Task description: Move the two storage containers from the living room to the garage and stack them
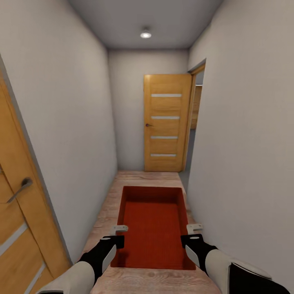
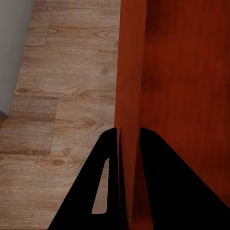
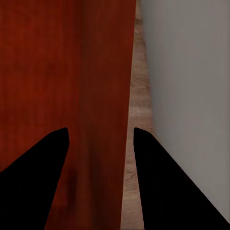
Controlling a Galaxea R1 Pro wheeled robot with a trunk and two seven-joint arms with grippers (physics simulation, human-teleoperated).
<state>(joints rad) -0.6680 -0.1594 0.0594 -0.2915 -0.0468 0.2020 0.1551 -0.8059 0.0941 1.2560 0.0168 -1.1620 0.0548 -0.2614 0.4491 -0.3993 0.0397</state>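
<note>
Narrow corridor, white walls, wood plank floor [image 1: 143, 179]; wooden door [image 1: 166, 122] ajar at far end, opening beside it on right. Step in hand: carrying storage container [image 1: 153, 228] toward garage, bin held low ahead between both arms, above floor. Left gripper [image 2: 128, 143] jaws closed on left wall; right gripper [image 3: 100, 139] jaws straddle right wall, contact unclear. Next, likely: drive ahead, steer through right opening, keep bin clear of walls.

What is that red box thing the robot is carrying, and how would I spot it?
Look down the narrow hallway with grey-white walls and the wooden door at its far end. Low in the middle, above the wood plank floor, sits the storage container, held between the left gripper and right gripper, each with its jaws astride a side wall. It is the one orange-red, open-topped, ribbed thing there.
</note>
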